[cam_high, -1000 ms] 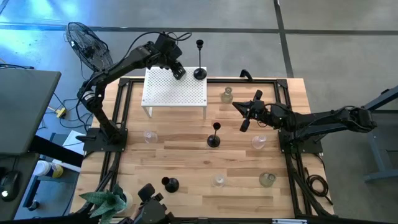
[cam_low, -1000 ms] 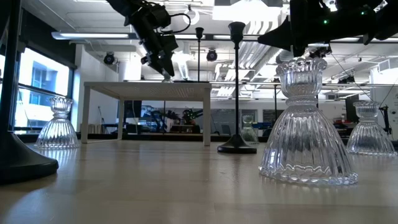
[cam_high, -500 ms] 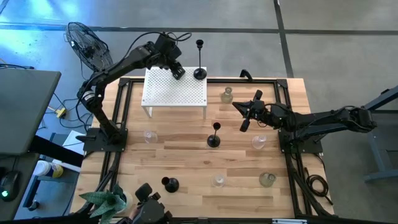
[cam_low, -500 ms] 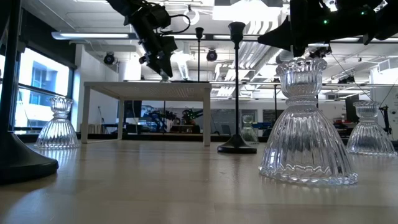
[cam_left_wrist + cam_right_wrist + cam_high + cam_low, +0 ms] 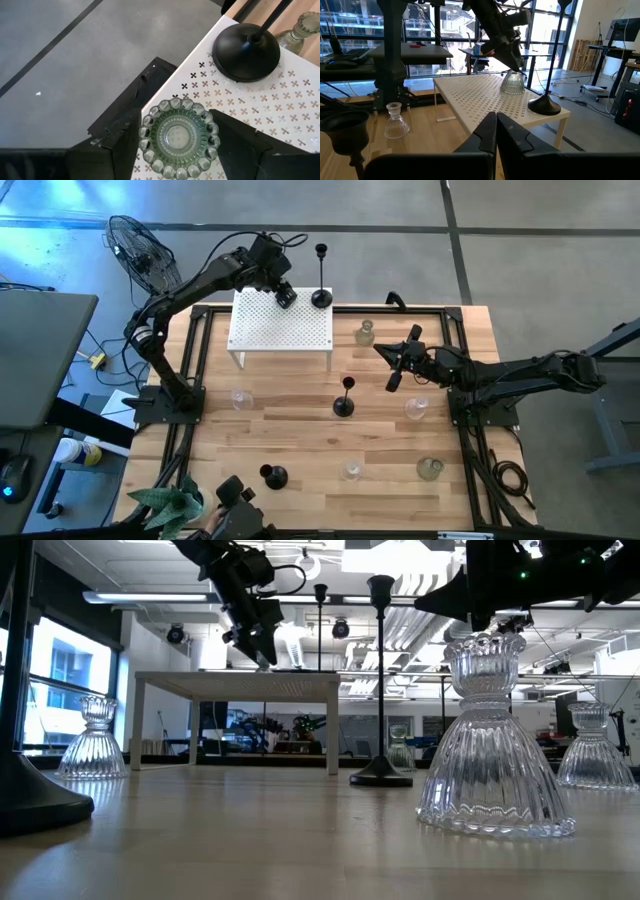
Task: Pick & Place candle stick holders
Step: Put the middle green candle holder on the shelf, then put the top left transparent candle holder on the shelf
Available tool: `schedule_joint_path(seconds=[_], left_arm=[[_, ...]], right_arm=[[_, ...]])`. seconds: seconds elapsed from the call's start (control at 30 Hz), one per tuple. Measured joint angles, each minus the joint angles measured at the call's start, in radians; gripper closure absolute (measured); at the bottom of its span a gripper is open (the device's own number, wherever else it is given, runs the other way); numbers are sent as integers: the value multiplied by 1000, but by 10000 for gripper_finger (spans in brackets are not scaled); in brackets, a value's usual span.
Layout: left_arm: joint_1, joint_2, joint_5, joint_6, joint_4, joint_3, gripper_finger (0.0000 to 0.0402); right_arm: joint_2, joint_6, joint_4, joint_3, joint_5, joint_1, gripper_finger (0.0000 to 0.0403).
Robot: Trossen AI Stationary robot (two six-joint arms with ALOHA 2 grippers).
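Pale-green glass shows between our left end effector's [image 5: 176,150] two dark fingers [image 5: 117,147]: a squat green holder [image 5: 179,137] with a beaded rim, seen from above, resting on the white perforated little table [image 5: 280,322] near its far corner, with a finger close on either side of it. A black holder [image 5: 321,296] with a thin stem stands on the same corner, just beside it. Our right end effector [image 5: 393,364] hangs over the wooden worktop [image 5: 300,435], its fingers pressed together on nothing. Another black holder [image 5: 344,405] stands mid-worktop, a third [image 5: 273,475] near the front edge. Clear glass holders [image 5: 416,409] sit scattered about: one [image 5: 365,332] beside the little table, one [image 5: 239,399] at the left, two more [image 5: 350,471] toward the front.
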Motion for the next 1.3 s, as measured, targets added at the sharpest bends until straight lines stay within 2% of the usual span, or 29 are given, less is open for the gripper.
schedule_joint_path(seconds=[0.23, 0.5, 0.57, 0.67, 0.8, 0.9, 0.97, 1.07, 1.13, 1.2, 1.3], left_arm=[[0, -8, 17, 22, -47, 57, 152], [-17, -8, 16, 56, -273, 301, 152], [-44, -23, 7, 85, -348, 351, 158], [-132, -94, 4, 111, -401, 348, 186], [-323, -218, -44, 127, -419, 228, 248], [-507, -320, -123, 116, -416, 107, 301], [-623, -386, -170, 46, -420, 19, 336], [-768, -463, -150, -140, -429, -111, 387], [-839, -495, -90, -291, -431, -189, 394], [-893, -507, -69, -453, -434, -265, 384], [-978, -512, -156, -618, -486, -394, 382]], right_arm=[[0, 0, 0, 0, -1, 0, 401], [0, 0, -5, 0, -3, 0, 401], [0, -4, -7, 0, -3, 0, 402], [0, -8, -7, 0, -3, 0, 402], [0, -8, -11, 0, -3, 0, 402], [0, -8, -14, 0, -3, 0, 402], [0, -7, -14, 0, -3, 0, 401], [0, -2, -14, 0, -3, 0, 402], [0, -2, -14, 0, -3, 0, 402], [0, -1, -13, 0, -3, 0, 401], [0, 7, -12, 0, -3, 0, 402]])
